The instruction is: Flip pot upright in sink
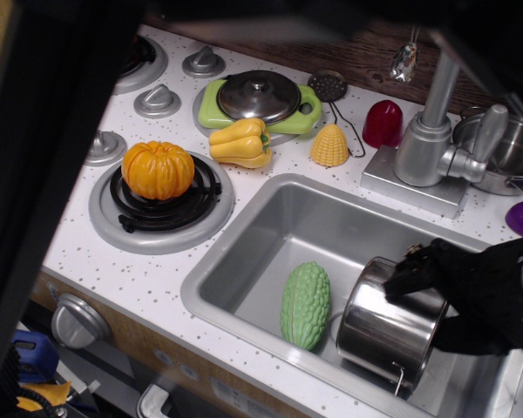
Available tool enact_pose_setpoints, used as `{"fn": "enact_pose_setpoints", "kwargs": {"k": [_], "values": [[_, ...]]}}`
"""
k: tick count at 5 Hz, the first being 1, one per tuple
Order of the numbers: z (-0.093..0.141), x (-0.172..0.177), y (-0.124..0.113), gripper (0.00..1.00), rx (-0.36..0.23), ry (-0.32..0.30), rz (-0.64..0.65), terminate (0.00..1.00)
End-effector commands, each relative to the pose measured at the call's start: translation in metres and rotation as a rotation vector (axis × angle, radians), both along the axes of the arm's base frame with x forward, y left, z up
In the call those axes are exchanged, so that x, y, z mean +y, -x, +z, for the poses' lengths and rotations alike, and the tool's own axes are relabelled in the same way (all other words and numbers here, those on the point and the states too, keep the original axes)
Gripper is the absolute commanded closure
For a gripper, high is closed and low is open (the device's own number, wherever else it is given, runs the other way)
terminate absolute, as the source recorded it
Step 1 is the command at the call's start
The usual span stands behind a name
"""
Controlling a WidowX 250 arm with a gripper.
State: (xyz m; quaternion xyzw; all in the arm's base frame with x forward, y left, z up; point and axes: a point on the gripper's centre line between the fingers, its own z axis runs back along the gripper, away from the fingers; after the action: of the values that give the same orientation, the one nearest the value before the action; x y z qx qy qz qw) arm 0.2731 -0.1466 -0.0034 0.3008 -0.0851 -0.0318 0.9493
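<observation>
The shiny steel pot [388,331] lies tilted on its side in the right part of the grey sink [331,222], its mouth facing up and right, and one wire loop handle shows at its lower edge. My black gripper [411,273] comes in from the right and sits at the pot's upper rim, touching or nearly touching it. I cannot tell whether its jaws are open or closed on the rim. A bumpy green gourd [305,305] lies in the sink just left of the pot.
A dark blurred shape covers the frame's left and top. On the counter are an orange pumpkin [158,170] on a burner, yellow peppers [240,142], corn [329,145], a lidded green pan [260,97], a red cup [383,123], the faucet [431,131] and another steel pot [514,152].
</observation>
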Motion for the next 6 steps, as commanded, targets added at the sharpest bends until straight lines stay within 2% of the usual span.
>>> {"fn": "enact_pose_setpoints", "kwargs": {"k": [1,2,3,5,6], "values": [[0.021,0.008,-0.007,1.0,-0.1,0.066,-0.011,0.0],[0.021,0.015,-0.007,1.0,-0.14,0.088,-0.021,0.0],[0.022,0.022,-0.006,1.0,-0.157,0.163,-0.012,0.0],[0.028,0.031,-0.005,1.0,-0.14,0.246,0.001,0.0],[0.024,0.036,-0.003,1.0,-0.152,0.359,-0.001,0.0]]}}
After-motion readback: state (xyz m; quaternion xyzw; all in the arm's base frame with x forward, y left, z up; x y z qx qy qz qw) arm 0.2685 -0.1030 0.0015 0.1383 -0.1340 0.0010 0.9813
